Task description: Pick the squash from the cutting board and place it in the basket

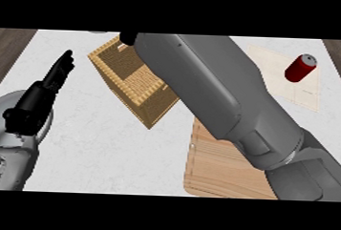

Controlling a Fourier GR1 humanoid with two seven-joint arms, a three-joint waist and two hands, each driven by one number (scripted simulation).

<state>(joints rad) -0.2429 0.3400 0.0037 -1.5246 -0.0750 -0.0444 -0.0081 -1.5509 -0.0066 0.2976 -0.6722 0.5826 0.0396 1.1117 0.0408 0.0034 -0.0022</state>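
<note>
Squash is not showing on cutting board (217, 171). Right hand (128, 38) is hovering over basket's (129, 94) far corner, mostly hidden, hold untellable; release is likely pending. Left hand (47, 86) is resting, fingers (62, 65) straight.

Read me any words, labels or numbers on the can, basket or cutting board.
No readable text anywhere in this view.
On the red can: no label or lettering shows.
On the basket and the cutting board: no markings.
On the beige mat under the can: faint lines only, no words.
</note>
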